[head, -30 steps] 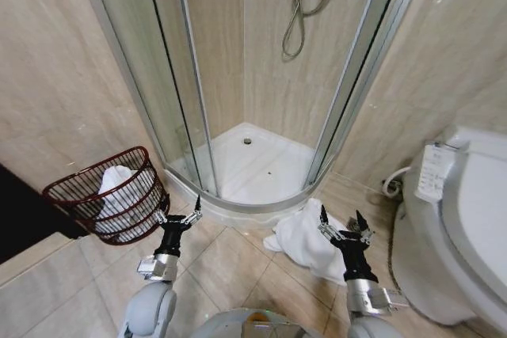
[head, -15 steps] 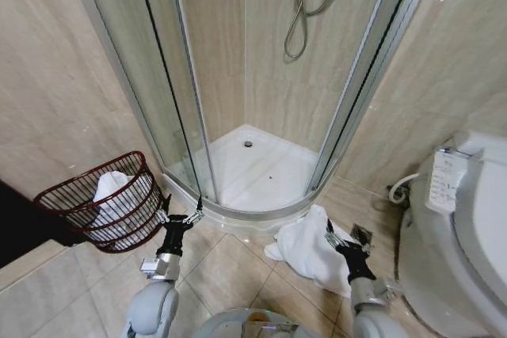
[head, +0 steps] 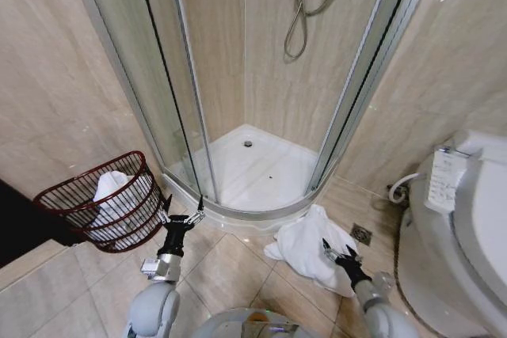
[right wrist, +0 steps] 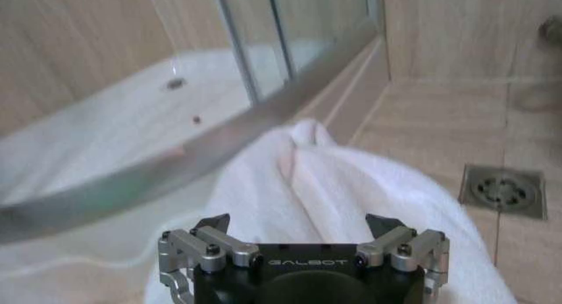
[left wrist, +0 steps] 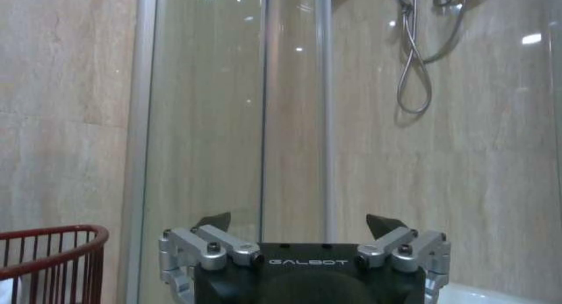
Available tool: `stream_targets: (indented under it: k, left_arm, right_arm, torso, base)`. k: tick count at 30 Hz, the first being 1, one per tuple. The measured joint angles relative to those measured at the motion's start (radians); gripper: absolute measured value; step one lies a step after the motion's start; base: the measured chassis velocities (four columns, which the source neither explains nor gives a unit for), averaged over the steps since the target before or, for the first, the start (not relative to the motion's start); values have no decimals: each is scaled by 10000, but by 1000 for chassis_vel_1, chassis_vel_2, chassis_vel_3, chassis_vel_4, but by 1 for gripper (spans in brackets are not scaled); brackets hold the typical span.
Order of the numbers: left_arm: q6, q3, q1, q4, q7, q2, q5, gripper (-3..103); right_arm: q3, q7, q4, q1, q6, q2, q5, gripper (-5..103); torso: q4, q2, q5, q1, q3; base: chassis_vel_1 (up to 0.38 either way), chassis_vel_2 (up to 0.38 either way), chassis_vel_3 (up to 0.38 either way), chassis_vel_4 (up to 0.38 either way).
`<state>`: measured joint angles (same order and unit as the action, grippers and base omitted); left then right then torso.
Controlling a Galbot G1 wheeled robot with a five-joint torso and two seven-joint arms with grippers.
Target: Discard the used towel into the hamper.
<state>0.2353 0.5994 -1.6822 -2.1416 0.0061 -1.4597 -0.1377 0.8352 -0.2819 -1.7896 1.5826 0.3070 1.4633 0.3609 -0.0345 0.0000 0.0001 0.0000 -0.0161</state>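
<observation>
Since a moment ago, my right gripper [head: 341, 254] has dropped lower over the towel.

Inventory, largest first:
- Shower enclosure [head: 261, 172]: curved sill just beside the towel.
- Towel [head: 305, 244]: white, heaped on floor tiles.
- Hamper [head: 103, 203]: at my left, another white cloth inside.
- Right gripper: jaws wide, empty.
- Left gripper [head: 181, 215]: open, idle near the hamper.

Risk: pinching one loose fold, so the towel drags or slips.

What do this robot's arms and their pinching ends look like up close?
Each arm is rounded and pale grey, narrowing to a black wrist. The left tool and right tool match: a black body printed GALBOT in white, silver metal linkages with bolts, and two dark pointed fingers. No loose cables show.
</observation>
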Motion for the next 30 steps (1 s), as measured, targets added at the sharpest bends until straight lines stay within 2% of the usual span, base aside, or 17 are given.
stream_targets:
  k: [5,16,24,30]
  left_arm:
    - [76,3,82,110,42,35,-59,100]
    - [87,90,266,330,122,121,-95,100]
    - [56,159,354,491,238,180,-112,100]
    - [-52,152,497,568,253,172,-49,100]
  right_arm:
    - [-74,-203,793,-629,302,-246,-428,100]
    - [-888,131,2004,-1820,1113,-601,-675,100]
    - [-1255,437,2969,-2448,1123,-756,-838,100]
    - [-1295,367,3580,-2767,898,-820,-898,100]
  torso:
    - [1,0,-1,0,0]
    - [-1,0,-2,0,0]
    - [-1,0,-3,0,0]
    - [0,0,-3,0,0]
  base:
    - [0,0,0,0]
    - [0,0,0,0]
    - [0,0,0,0]
    - [0,0,0,0]
